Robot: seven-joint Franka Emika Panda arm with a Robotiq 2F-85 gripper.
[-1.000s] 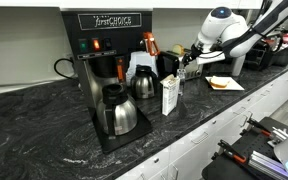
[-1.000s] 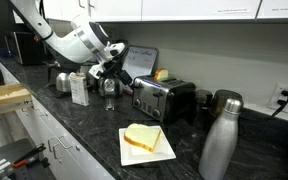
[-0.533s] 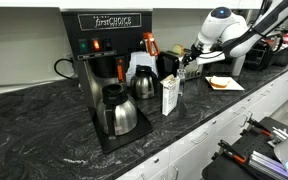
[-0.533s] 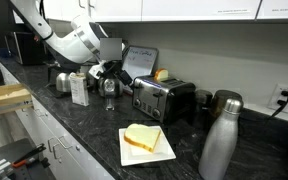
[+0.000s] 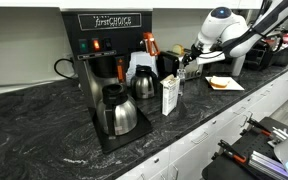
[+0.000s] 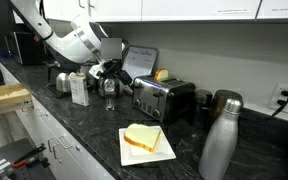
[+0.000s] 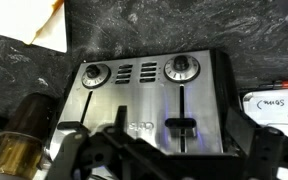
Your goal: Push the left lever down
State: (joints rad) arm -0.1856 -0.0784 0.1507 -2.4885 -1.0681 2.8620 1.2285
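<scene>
A silver four-slot toaster [image 6: 164, 98] stands on the black counter. In the wrist view its front panel [image 7: 144, 95] takes up the middle of the frame, with two round knobs [image 7: 94, 72] [image 7: 182, 68] and two slider slots. One black lever [image 7: 181, 125] sits partway along its slot, between my fingers. The other lever [image 7: 72, 126] is at the panel's edge, partly hidden by my gripper body. My gripper [image 7: 184, 140] is open and empty, just in front of the panel. It also shows in both exterior views [image 6: 110, 72] [image 5: 187, 66], close to the toaster's end.
A plate with toast [image 6: 146, 142] and a steel bottle [image 6: 217, 140] stand in front of the toaster. A carton [image 5: 170, 95], a steel jug [image 5: 143, 84] and a coffee machine [image 5: 109, 70] stand nearby. An open drawer [image 6: 6, 96] lies below the counter edge.
The arm has stayed close to the toaster's end. The toaster and its levers have not moved.
</scene>
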